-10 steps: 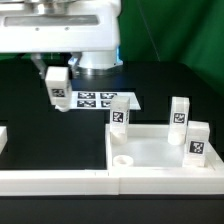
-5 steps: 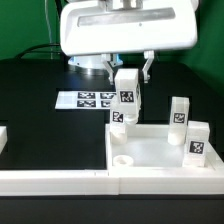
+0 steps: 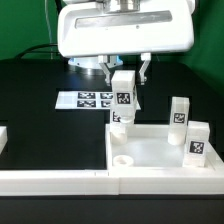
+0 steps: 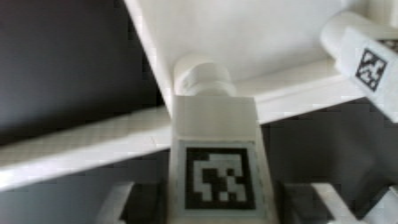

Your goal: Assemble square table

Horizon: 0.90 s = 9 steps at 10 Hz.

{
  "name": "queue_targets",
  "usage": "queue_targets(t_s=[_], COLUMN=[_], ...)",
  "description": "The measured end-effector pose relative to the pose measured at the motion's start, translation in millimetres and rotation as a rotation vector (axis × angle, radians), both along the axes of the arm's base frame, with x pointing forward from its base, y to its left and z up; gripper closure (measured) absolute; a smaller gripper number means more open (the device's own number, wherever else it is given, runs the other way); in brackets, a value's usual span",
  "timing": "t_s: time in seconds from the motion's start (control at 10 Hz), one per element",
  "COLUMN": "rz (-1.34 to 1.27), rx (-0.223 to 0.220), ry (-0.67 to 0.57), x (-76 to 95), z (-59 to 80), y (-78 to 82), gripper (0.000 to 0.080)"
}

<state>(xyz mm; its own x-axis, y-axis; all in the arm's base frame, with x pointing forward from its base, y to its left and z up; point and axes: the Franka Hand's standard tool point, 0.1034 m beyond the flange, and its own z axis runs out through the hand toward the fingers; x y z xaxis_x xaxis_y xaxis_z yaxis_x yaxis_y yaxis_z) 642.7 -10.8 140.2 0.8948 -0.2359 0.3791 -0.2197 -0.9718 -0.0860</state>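
Exterior view: the claw [image 3: 124, 92] hangs below the white arm housing [image 3: 125, 30], its two fingers clamped on a white tagged leg [image 3: 124, 90] held upright in the air. This held leg sits high above the near corner of the square tabletop [image 3: 160, 150] on the exterior view's left; at the far corner another leg [image 3: 119, 117] already stands against the raised rim, partly hidden behind the held one. Two more legs [image 3: 180, 112] [image 3: 198, 141] stand upright near the tabletop's edge on the exterior view's right, one behind the other and close together. A round socket [image 3: 123, 158] shows open in the near corner of the tabletop on the exterior view's left. Behind the claw, the marker board [image 3: 90, 100] lies flat on the dark worktop [image 3: 40, 120]. A long white rail [image 3: 60, 181] runs along the front, and a small white piece [image 3: 3, 138] sits at the exterior view's left edge.

Wrist view: the held leg [image 4: 215, 140] fills the centre with its tag facing the camera, a finger [image 4: 128, 205] on either side. Beyond it lie the tabletop's rim [image 4: 107, 140] and a rounded socket [image 4: 206, 76]; another tagged leg [image 4: 365, 60] stands well apart.
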Motion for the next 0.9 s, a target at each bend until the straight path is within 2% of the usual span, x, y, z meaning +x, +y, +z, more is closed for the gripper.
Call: queue_targets(t_s=[0.2, 0.6, 0.7, 0.9], rz=[0.037, 0.036, 0.050, 0.060], rx=[-0.047, -0.051, -0.076, -0.083], ry=[-0.081, -0.082, -0.107, -0.105], x=[16.8, 14.7, 11.3, 11.3], z=[-1.6, -5.2, -13.3, -20.0], y=[5.4, 4.5, 6.2, 11.8], gripper=[0.0509, 0.0509, 0.0509, 0.0509])
